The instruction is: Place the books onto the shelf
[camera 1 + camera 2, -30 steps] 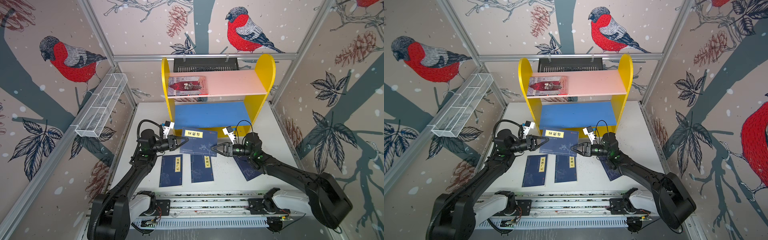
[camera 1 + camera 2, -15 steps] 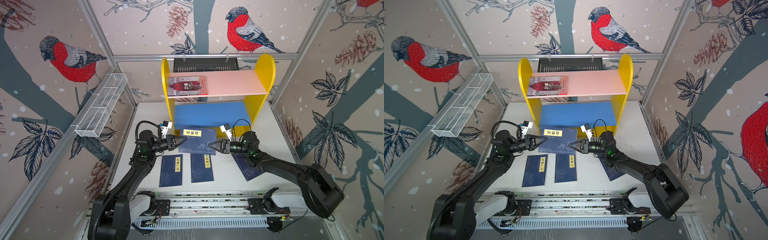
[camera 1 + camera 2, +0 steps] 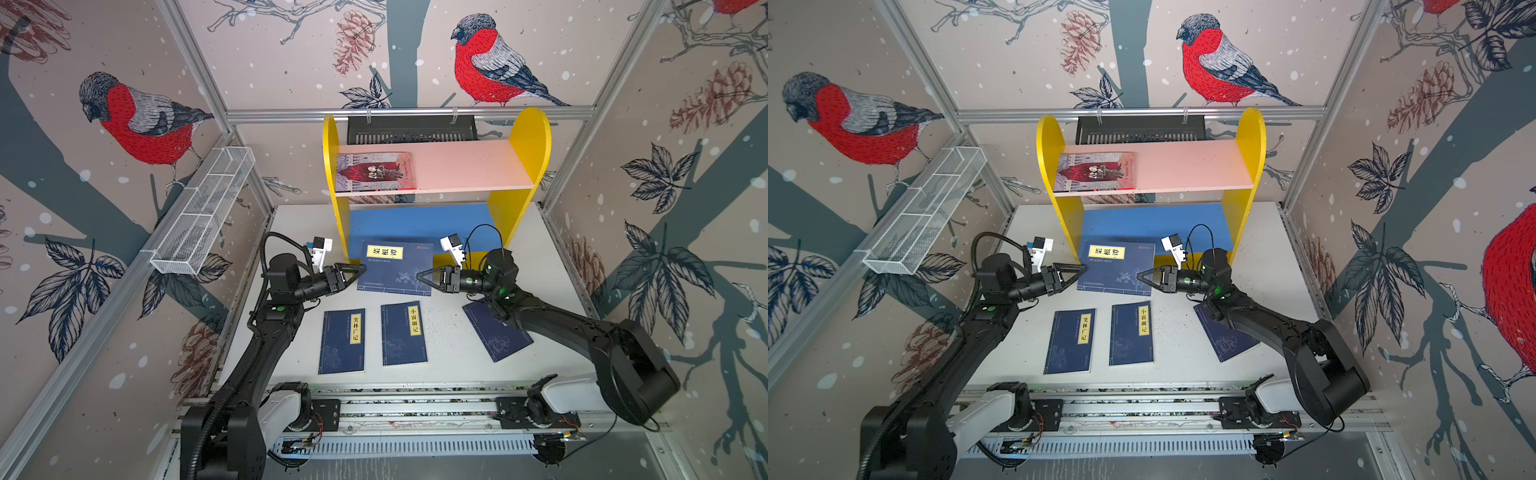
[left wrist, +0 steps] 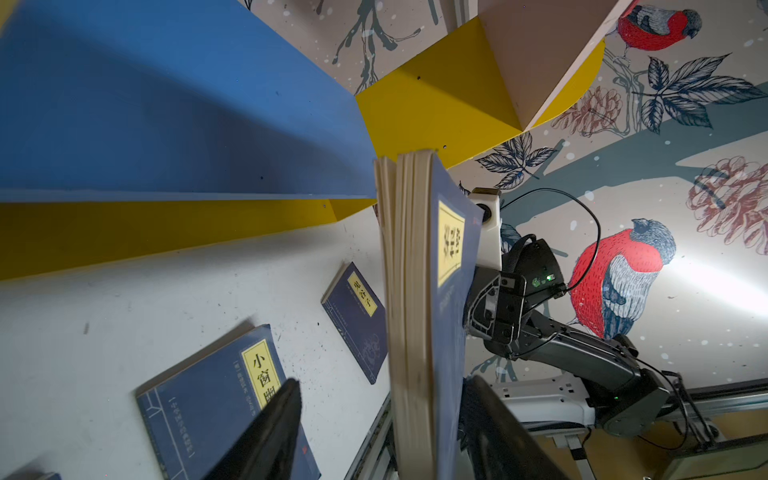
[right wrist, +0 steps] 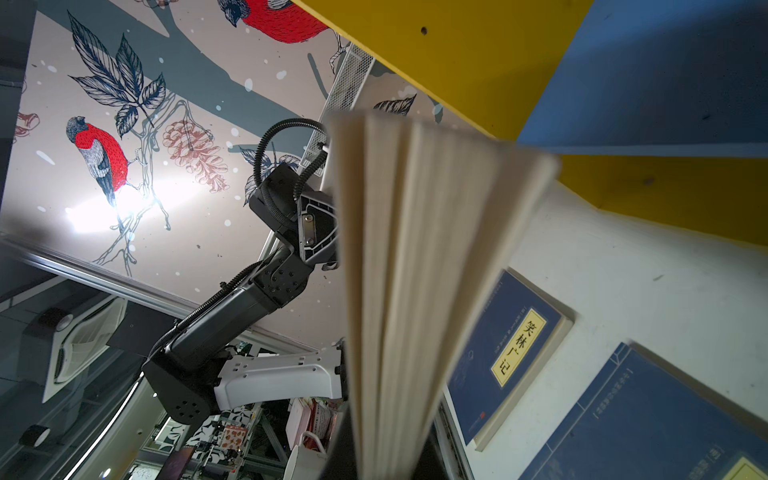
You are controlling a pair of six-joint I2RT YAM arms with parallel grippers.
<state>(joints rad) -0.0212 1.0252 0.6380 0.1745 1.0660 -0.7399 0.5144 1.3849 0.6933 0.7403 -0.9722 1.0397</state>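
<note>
Lifted book: the lifted book [image 3: 397, 268], navy with a yellow label, hangs cover up between the two claws. It is above the counter [image 3: 449, 365], and in both top views its far edge overlaps the front of the blue lower board [image 3: 415, 222].
Right claw: the right claw [image 3: 420, 276] is pressed together on one side edge of the lifted book. In the right wrist view the pages [image 5: 415, 270] fan away from that pinch.
Left claw: the left claw [image 3: 360, 269] is spread. In the left wrist view its fingers [image 4: 270, 428] stand either side of the book's edge, one well clear of the pages and the other close by the cover. Whether that one touches, I cannot tell.
Shelf: the shelf [image 3: 528, 137] stands at the back of the counter. A grey picture book [image 3: 376, 171] lies flat at one end of the pink upper board [image 3: 469, 166].
Waiting books: three navy books [image 3: 344, 340] lie flat on the counter, apart from one another, one partly under the right arm.
Handling: probably light, thin and floppy. Held by one edge, it will likely droop and splay, and the smooth cover may slide.
Where to hold: a deep pinch across cover and pages together, near the middle of an edge, looks best.
Risk: the drooping far edge could catch the shelf's yellow front lip.
</note>
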